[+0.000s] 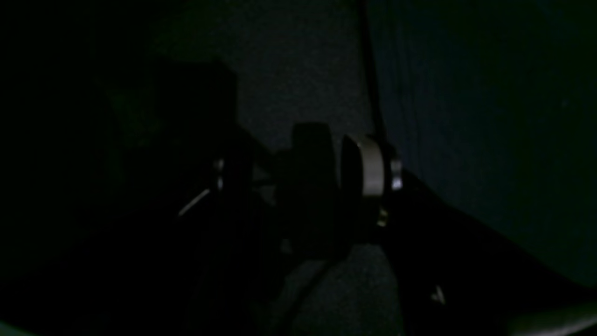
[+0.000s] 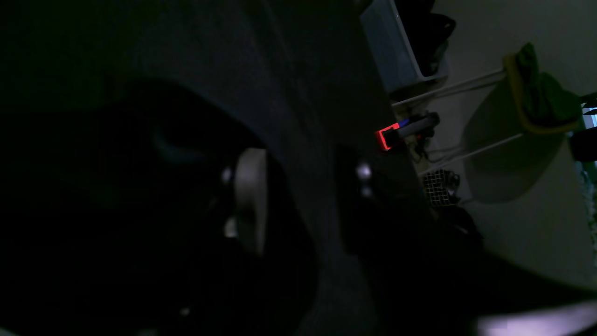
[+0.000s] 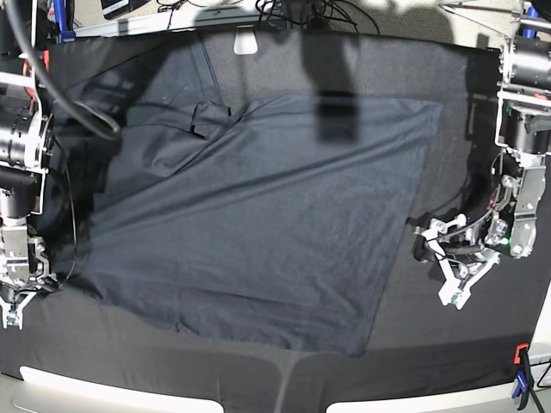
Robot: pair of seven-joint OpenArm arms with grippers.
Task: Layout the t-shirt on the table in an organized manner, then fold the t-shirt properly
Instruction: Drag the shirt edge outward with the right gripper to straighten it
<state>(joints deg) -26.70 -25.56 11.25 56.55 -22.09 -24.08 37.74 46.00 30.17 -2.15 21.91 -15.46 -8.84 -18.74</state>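
Broadly, the t-shirt (image 3: 250,215) lies spread over the middle of the table (image 3: 448,69), mostly flat, with a bunched fold toward its far-left part. Beside the shirt's right edge, the left gripper (image 3: 448,275) rests with its jaws apart, empty. At the shirt's near-left corner, the right gripper (image 3: 15,305) shows its fingers spread, holding nothing.

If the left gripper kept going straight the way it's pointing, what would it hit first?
Probably the table: the left gripper points down at bare black cloth just beside the t-shirt. Depth is hard to judge.
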